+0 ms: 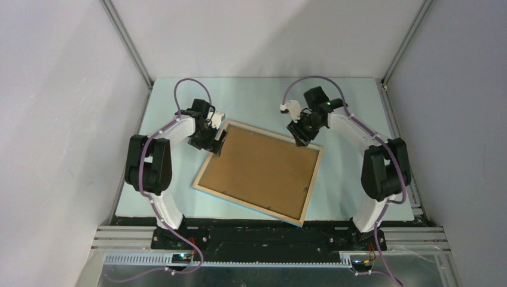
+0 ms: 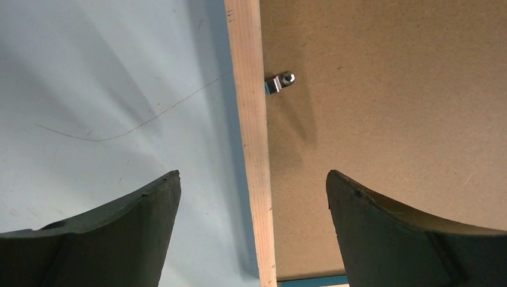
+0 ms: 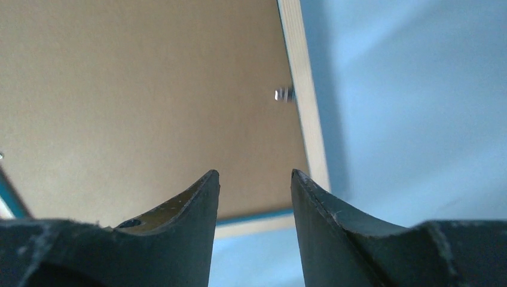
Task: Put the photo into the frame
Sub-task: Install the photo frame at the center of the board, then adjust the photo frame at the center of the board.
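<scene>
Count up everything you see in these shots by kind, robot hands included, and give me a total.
Picture frame: 1
Brown backing board: 1
Small metal tabs around the frame's inner edge: about 6
Robot hands, the left hand and the right hand, both open: 2
Total: about 10

1. The left arm (image 1: 156, 170) reaches up the picture's left side; the left gripper (image 1: 216, 140) points down, jaws wide apart.
2. The right arm (image 1: 382, 170) mirrors it at right; the right gripper (image 1: 299, 137) points down, jaws partly apart.
</scene>
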You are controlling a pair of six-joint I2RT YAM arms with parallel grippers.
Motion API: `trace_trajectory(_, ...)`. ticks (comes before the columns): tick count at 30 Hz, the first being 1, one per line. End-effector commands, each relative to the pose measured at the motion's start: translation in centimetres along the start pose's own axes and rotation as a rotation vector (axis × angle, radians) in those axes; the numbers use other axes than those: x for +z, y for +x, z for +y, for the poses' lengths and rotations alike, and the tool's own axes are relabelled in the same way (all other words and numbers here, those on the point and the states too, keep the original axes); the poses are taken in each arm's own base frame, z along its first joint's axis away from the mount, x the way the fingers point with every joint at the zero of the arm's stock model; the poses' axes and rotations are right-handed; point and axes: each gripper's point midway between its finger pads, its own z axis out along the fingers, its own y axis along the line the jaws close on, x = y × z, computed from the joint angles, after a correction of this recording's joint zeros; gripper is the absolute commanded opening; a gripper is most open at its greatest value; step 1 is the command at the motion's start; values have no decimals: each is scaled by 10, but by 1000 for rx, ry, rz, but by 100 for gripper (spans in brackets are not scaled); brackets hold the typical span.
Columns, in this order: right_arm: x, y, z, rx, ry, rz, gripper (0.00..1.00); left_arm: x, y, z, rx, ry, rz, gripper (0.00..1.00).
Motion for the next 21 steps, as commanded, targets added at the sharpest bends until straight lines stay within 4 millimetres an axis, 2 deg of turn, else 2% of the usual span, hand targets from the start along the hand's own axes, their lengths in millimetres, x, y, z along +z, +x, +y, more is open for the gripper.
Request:
trace_trajectory(1,-30,36,-5,248,83,-7,52,-18,-17,-4,-18,30,-89,95)
trace_trajectory(2,-37,41,-3,274,80,-16,52,-18,-19,-4,-20,31,-93,95)
trace_trajectory(5,-42,72,5,405,36,-9,54,-17,-20,-4,-25,36,-96,94)
trace_trajectory(11,-32,115,14,510,15,40,57,-11,-20,-7,-43,53,-94,93)
trace_trajectory(17,-15,134,10,601,-7,88,56,-2,-16,-11,-57,75,-86,92)
trace_trajectory(21,-3,139,8,630,-33,105,55,0,-13,-13,-59,88,-81,92)
